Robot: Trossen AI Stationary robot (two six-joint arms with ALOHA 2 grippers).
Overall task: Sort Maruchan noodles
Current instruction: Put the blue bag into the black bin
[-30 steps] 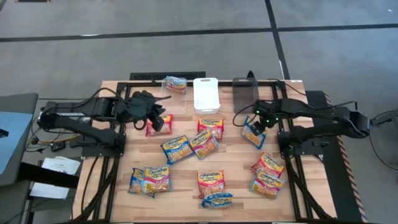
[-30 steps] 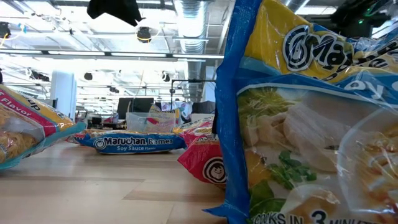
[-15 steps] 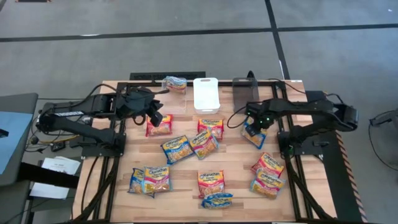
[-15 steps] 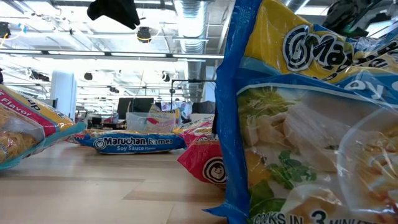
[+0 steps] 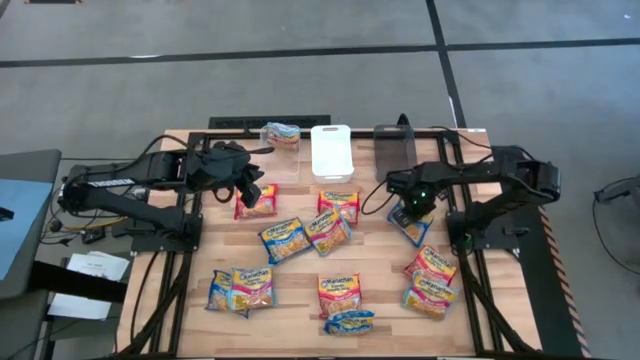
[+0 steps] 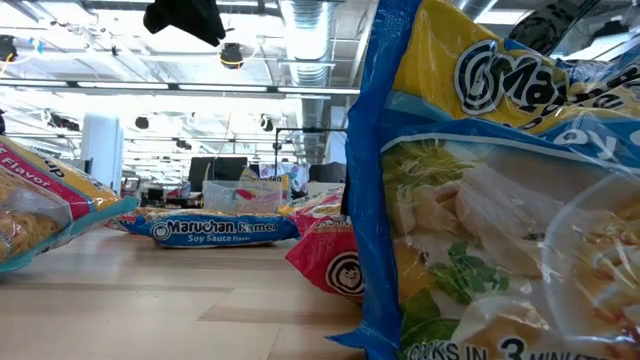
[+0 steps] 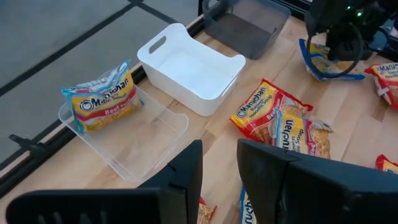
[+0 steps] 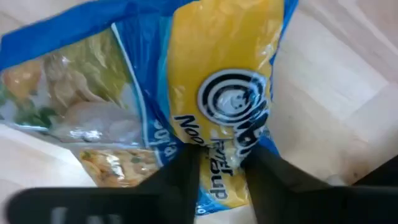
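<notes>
Several Maruchan noodle packets lie flat on the wooden table; one pink-red packet lies just near of my left gripper. That gripper hovers open and empty. My right gripper is at the right, in front of the grey bin, closing on a blue-and-yellow packet. One Beef packet leans on the far wall of the clear bin. The white bin has nothing in it. My right gripper is closing its two fingers on the blue-and-yellow packet at a raised crinkle across the yellow logo part. The fingers come from above, pointing down. The packet spreads out below the fingers over the wood; whether it is clear of the table I cannot tell.
Three bins stand in a row at the far edge: clear, white, grey. Packets are scattered in the middle, front left, front middle and front right. A blue packet fills the low view.
My right gripper has come down to the blue packet, shifting only a little sideways. My left gripper has stayed still by the pink-red packet.
</notes>
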